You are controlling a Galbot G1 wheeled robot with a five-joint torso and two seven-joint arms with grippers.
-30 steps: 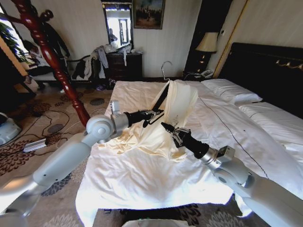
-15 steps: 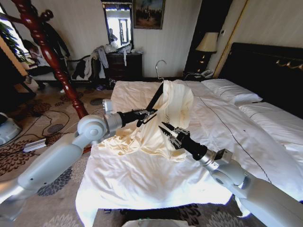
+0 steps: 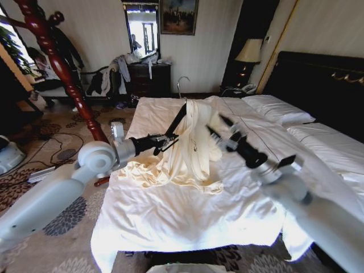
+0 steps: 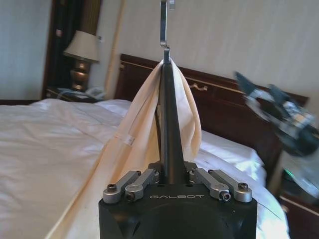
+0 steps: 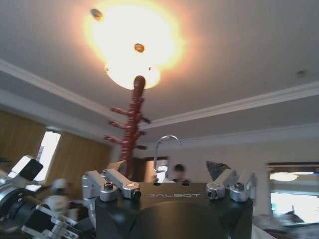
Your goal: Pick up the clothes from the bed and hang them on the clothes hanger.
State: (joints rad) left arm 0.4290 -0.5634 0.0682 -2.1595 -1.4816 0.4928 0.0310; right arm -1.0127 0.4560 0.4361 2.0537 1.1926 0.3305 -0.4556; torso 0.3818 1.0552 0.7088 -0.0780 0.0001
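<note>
— Over the wide white-quilted bed (image 3: 170,210), head view: what have you got?

— I see my left gripper (image 3: 165,140) clamped on the slim dark coat hanger (image 3: 176,121); the pale cream-yellow garment (image 3: 190,151) drapes from it down onto the duvet. My right gripper (image 3: 223,131) hangs beside the cloth, fingers apart, holding nothing.

— Left wrist?

— Jaws closed on the hanger's arm, fabric draped over it, silver hook on top.

— Right wrist?

— Fingers spread under a ceiling lamp (image 5: 130,47).

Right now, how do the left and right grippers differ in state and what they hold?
The left gripper is shut on the clothes hanger, with the clothes draped over it; the right gripper is open and empty. Left sits beside the garment, right clear of it. Both hang above the bed.
</note>
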